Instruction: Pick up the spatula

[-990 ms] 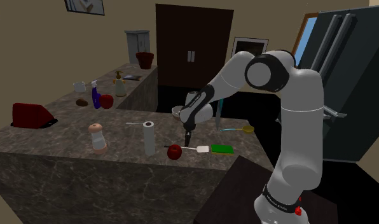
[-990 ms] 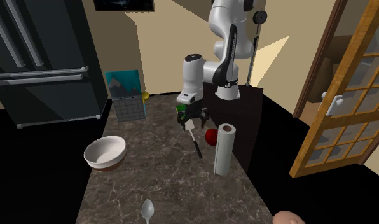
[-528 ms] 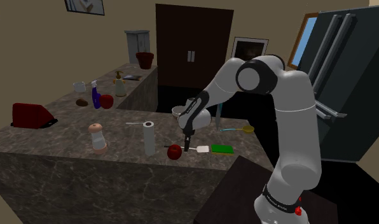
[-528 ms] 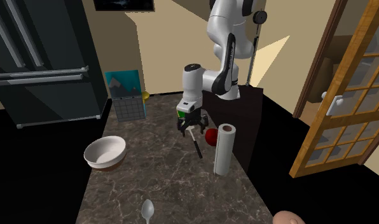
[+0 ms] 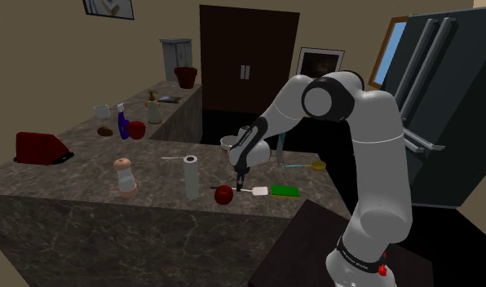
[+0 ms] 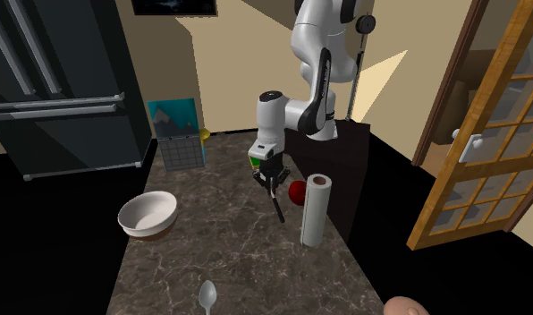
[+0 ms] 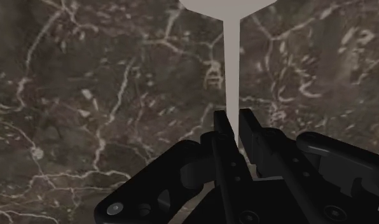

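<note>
Comparing with half a second back, finding the claw (image 6: 273, 185) drawn in from a wide spread to a narrow pinch, at much the same low height over the table (image 6: 220, 259). Seen in the wrist view as two black fingers (image 7: 221, 130) pressed to either side of the pale shaft of the spatula (image 7: 231, 63), with the blade widening out beyond the tips. Judged therefore as clasping the spatula, not merely straddling it. Lying flat on the dark marbled table all the same: white blade toward the green sponge (image 5: 285, 192), dark handle end running past the red apple (image 5: 224, 194) just beside it. Lowered a second ago, closed since, not yet lifted. Left to do, by this reading: raising straight up and slowly, watching for the long handle tipping or slipping in a grip taken nearer the blade, and keeping clear of the apple and the paper towel roll (image 6: 315, 210) nearby.
</note>
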Robot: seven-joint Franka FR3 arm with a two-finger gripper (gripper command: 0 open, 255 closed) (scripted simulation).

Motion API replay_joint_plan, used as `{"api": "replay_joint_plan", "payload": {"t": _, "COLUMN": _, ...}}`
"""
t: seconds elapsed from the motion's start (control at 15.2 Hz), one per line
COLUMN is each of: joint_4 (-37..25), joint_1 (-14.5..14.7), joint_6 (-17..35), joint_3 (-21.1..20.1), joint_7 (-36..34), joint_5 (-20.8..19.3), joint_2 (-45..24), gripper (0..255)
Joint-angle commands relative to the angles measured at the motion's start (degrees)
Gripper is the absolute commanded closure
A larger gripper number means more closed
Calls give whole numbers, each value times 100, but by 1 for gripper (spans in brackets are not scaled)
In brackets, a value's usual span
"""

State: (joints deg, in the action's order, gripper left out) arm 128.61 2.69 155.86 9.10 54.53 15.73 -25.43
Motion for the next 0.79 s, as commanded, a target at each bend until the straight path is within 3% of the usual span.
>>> {"api": "replay_joint_plan", "payload": {"t": 0.0, "joint_4": 0, "joint_1": 0, "joint_6": 0, "joint_3": 0, "joint_7": 0, "joint_5": 0, "joint_2": 0, "gripper": 255}}
{"api": "replay_joint_plan", "payload": {"t": 0.73, "joint_4": 88, "joint_1": 163, "joint_6": -543, "joint_3": 228, "joint_7": -243, "joint_5": -307, "joint_2": 640, "gripper": 255}}
